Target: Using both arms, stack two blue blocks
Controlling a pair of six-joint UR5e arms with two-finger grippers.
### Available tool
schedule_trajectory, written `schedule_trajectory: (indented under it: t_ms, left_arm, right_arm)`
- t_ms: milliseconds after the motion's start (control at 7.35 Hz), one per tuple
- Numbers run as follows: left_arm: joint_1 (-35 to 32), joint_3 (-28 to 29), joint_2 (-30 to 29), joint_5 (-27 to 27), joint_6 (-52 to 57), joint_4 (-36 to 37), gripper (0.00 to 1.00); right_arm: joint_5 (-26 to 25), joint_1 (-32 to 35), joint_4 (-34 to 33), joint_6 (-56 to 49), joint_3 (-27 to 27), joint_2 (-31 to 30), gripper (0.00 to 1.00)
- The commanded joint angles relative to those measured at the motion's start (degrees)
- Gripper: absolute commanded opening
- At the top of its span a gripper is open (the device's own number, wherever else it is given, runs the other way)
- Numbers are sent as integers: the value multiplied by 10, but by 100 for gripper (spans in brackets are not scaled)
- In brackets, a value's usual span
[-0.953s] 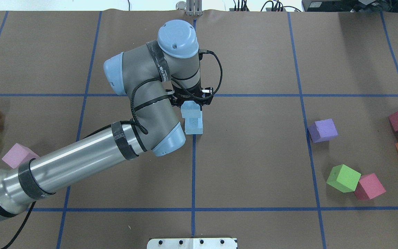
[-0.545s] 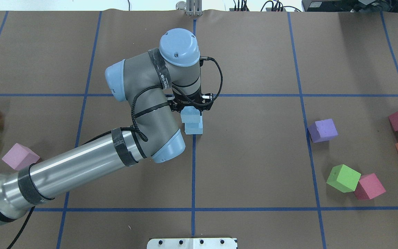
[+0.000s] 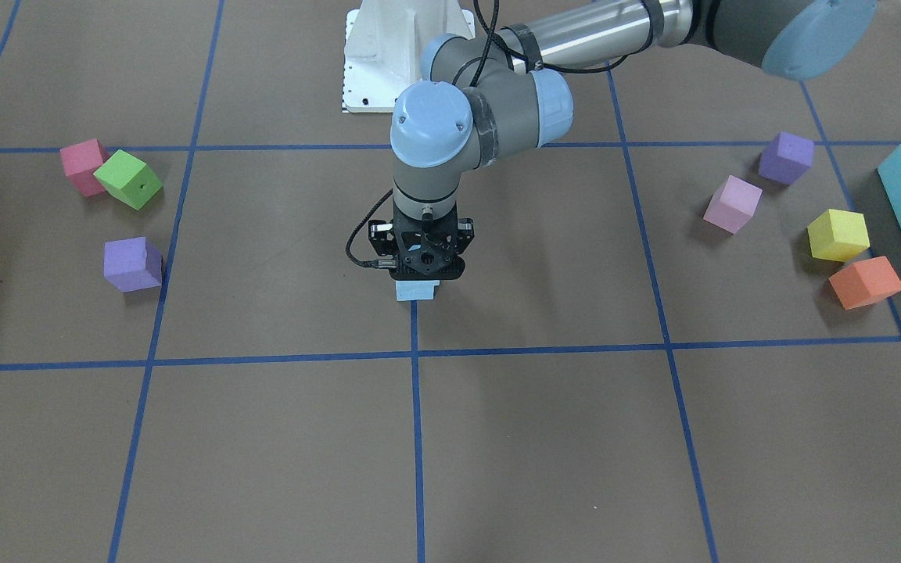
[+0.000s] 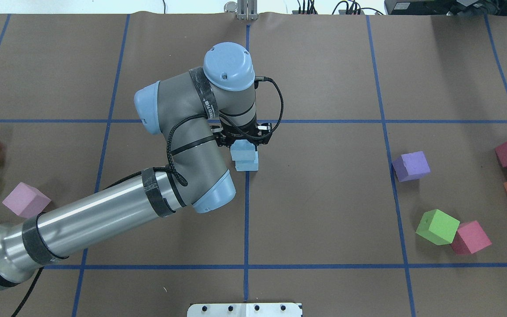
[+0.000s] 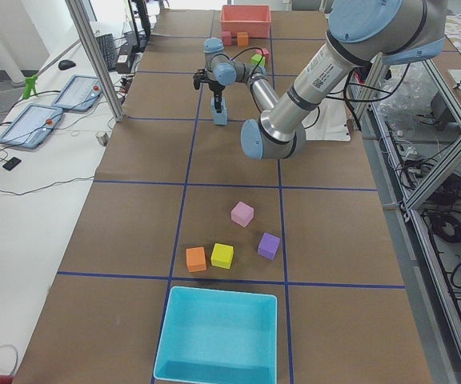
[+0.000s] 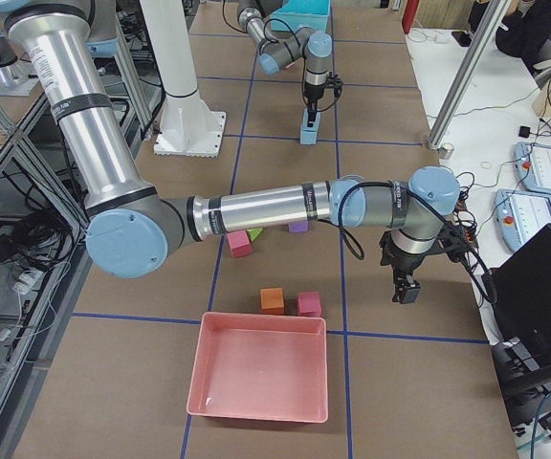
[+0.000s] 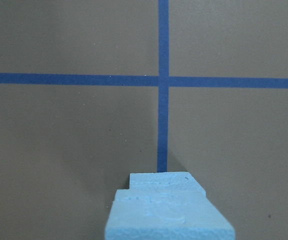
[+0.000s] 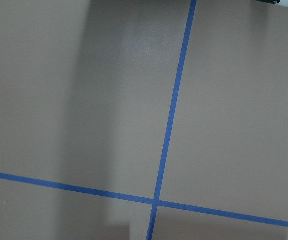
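Blue blocks (image 4: 245,159) are together at the middle of the bench (image 4: 324,211), right by a crossing of the blue tape lines (image 4: 246,211). The upper blue block (image 4: 241,152) is over the lower blue block (image 4: 248,166). The left arm (image 4: 104,211) reaches in over them, and its left tool (image 3: 418,278) points straight down with its jaws narrow, closed on the sides of the upper one. From the left wrist camera the two look almost square to each other, the lower block's far edge just peeping out beyond the upper. From overhead the upper one seems set a touch off, though that may only be the angle. I cannot tell whether the blocks are pressed together or whether a sliver of air is left. To my eye this is the placing step, very nearly done. What comes next calls for a gentle release: open the jaws without nudging the foam sideways, then lift straight up so nothing drags the top block off. The right arm (image 6: 256,208) is stretched well away near the bench edge, its right tool (image 6: 407,287) hanging above bare brown surface, and I cannot tell whether that one is wide or narrow. The purple cube (image 4: 410,166) and the other coloured cubes lie well apart from the stack, out of the way.
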Motion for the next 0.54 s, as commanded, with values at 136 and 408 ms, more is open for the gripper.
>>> schedule_trajectory:
  t_ms: [136,408]
  left_arm:
    - [4,0,-3,3,-8,-1,62]
    - [8,1,-4,12,-7,-1,62]
  right_arm:
    - [1,0,0,0,0,0,100]
    - [1,0,0,0,0,0,100]
